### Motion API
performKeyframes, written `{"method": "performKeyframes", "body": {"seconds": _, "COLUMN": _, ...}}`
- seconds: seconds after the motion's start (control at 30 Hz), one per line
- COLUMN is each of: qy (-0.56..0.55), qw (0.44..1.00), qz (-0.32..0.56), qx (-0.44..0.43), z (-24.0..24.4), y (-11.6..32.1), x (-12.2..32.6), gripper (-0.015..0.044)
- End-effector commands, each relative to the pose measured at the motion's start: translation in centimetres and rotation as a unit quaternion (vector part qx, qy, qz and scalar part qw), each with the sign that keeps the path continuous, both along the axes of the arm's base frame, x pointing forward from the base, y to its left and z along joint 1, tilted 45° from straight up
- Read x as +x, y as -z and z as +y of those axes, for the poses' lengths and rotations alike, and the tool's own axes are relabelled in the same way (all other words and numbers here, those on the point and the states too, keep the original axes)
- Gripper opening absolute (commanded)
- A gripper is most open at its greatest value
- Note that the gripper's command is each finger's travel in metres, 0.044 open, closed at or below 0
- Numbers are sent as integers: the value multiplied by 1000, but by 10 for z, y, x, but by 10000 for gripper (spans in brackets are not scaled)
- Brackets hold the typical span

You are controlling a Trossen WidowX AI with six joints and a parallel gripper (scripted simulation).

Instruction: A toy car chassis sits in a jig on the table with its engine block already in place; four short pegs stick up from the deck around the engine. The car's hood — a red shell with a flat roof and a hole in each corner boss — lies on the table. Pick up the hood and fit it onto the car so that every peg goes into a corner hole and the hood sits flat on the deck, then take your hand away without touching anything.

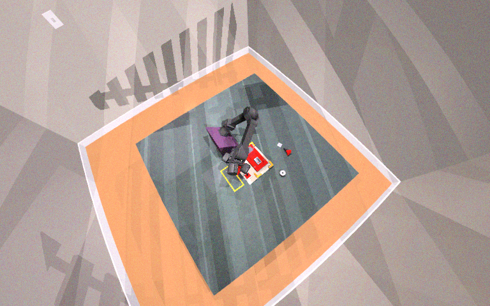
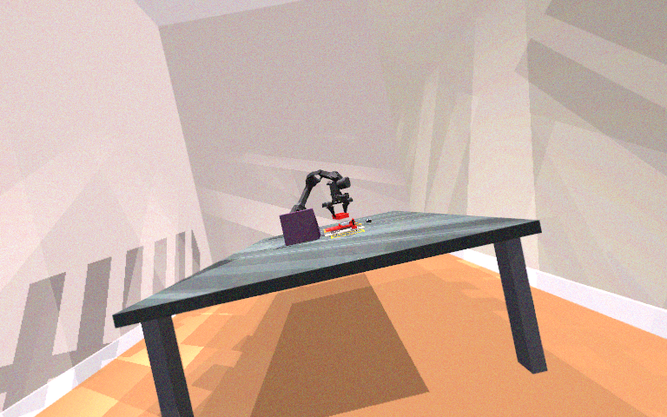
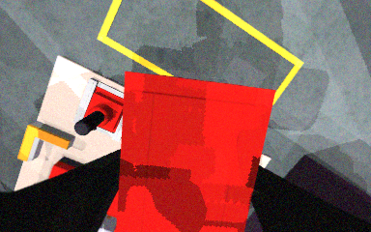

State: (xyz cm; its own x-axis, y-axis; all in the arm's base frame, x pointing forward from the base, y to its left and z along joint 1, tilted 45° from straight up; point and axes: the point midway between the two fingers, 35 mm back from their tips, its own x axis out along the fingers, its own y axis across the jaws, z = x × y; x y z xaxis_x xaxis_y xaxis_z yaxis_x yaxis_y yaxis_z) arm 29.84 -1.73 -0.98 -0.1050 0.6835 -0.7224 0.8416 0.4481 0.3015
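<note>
The red hood is held in the air above the table, its flat roof facing the wrist camera. My gripper is shut on the hood, one black finger on each side. In the top view the arm hides most of the hood. The red chassis sits in the white jig, beside and below the hood. The engine block shows as a small grey and white piece on its deck. The pegs and the hood's corner holes cannot be made out.
A purple block stands beside the arm's base. A yellow outline lies beside the jig. A white wheel-like ring, a red-tipped piece and a small white square lie beyond the jig.
</note>
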Motion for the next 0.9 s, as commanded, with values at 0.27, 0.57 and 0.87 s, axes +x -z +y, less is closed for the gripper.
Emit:
{"method": "performKeyframes", "body": {"seconds": 0.27, "qy": -146, "qw": 976, "qz": -160, "qx": 12, "z": 40, "y": -43, "x": 11, "gripper": 0}}
{"method": "performKeyframes", "body": {"seconds": 0.57, "qy": -259, "qw": 925, "qz": -279, "qx": 23, "z": 72, "y": -75, "x": 12, "gripper": 0}}
{"method": "performKeyframes", "body": {"seconds": 0.87, "qy": -364, "qw": 845, "qz": -390, "qx": 38, "z": 104, "y": -108, "x": 5, "gripper": 0}}
